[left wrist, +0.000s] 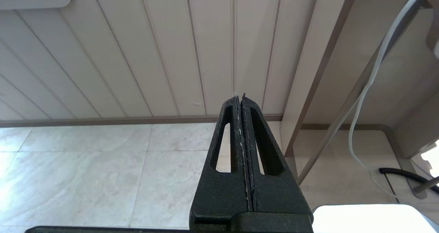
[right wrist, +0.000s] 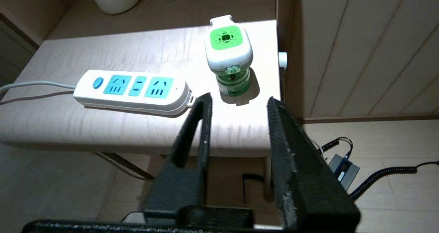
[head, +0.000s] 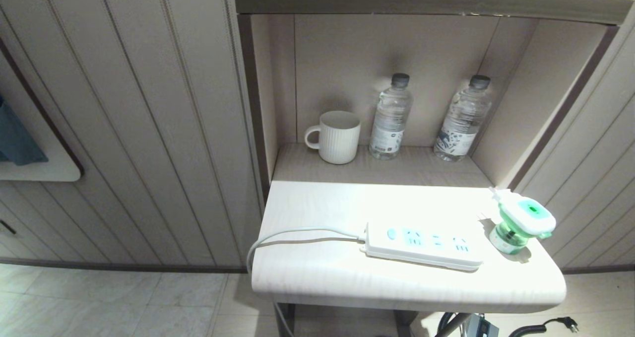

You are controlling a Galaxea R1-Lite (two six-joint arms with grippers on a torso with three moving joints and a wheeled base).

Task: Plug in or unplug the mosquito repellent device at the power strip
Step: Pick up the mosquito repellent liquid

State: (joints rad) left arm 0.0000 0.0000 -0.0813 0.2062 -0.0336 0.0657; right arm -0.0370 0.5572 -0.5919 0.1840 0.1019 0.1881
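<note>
The mosquito repellent device (head: 522, 225) (right wrist: 229, 58) stands unplugged on the pale table, white head with green centre over its green bottle, just right of the power strip (head: 424, 244) (right wrist: 132, 91). The strip lies flat with its blue sockets empty and its white cord (head: 297, 235) running off to the left. My right gripper (right wrist: 238, 101) is open with nothing between its fingers. It hovers off the table's front edge, short of the device, and is outside the head view. My left gripper (left wrist: 239, 97) is shut and empty, parked low over the floor beside the table.
At the back of the niche stand a white ribbed mug (head: 337, 136) and two clear water bottles (head: 391, 117) (head: 463, 118). The table (head: 322, 277) ends at a panelled wall on the right. A black coiled cable and small grey box (right wrist: 344, 167) lie on the tiled floor.
</note>
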